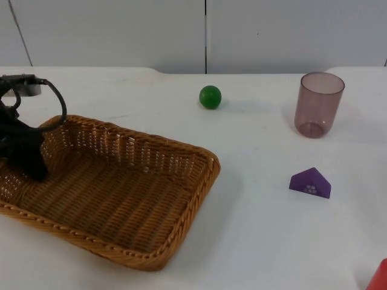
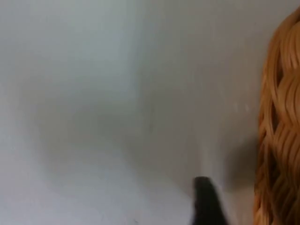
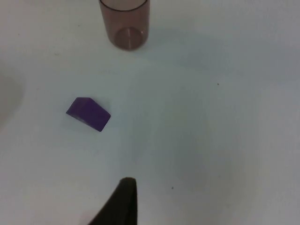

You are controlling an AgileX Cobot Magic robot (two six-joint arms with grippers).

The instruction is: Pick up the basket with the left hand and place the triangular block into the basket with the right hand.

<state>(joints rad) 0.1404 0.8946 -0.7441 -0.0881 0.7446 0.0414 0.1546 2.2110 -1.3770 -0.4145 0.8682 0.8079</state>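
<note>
Our left hand [image 1: 27, 160] sits at the basket's [image 1: 115, 199] nine o'clock end, at its rim; whether it pinches the wicker we cannot tell. To lift well, we want the rim seated between the fingers and the basket raised level. Our right hand [image 3: 123, 201] hovers over the bench [image 1: 254, 241], its fingers spread wide. The triangular block [image 1: 310, 183] lies at the basket's three o'clock, well apart, near the cup [image 1: 318, 104].

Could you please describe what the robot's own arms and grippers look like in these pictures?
The left gripper and its arm are matte black, bulky and angular, seen at the woven wicker basket. A tapered black fingertip with a squared end shows in the left wrist view. The right gripper's fingertip is likewise plain black, tapered, with no markings visible.
</note>
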